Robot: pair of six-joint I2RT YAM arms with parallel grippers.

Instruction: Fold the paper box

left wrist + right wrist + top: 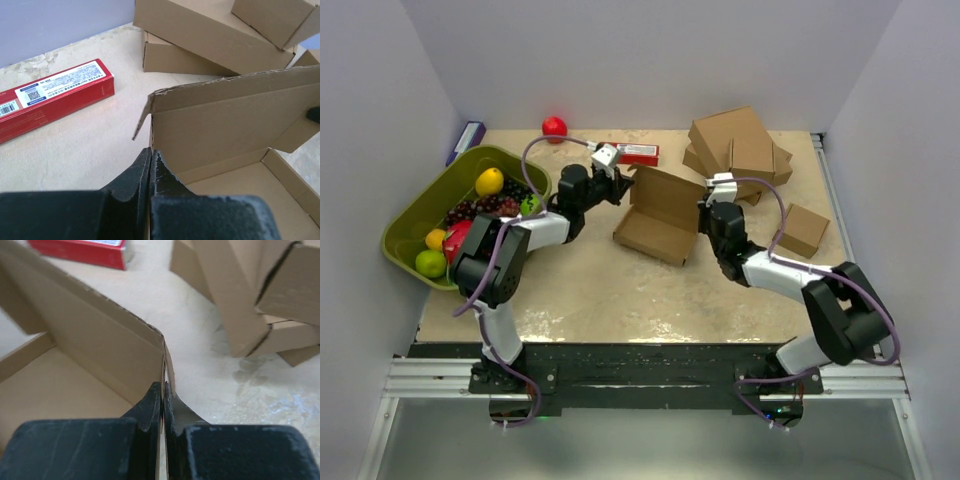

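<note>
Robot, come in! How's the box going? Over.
Left gripper shut on paper box, left side. Right gripper shut on its right side. Nothing blocking.

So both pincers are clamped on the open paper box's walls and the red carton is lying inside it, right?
Not quite: the red carton lies on the table outside the paper box, as the left wrist view shows. The left pincer and right pincer do clamp its walls.
</note>
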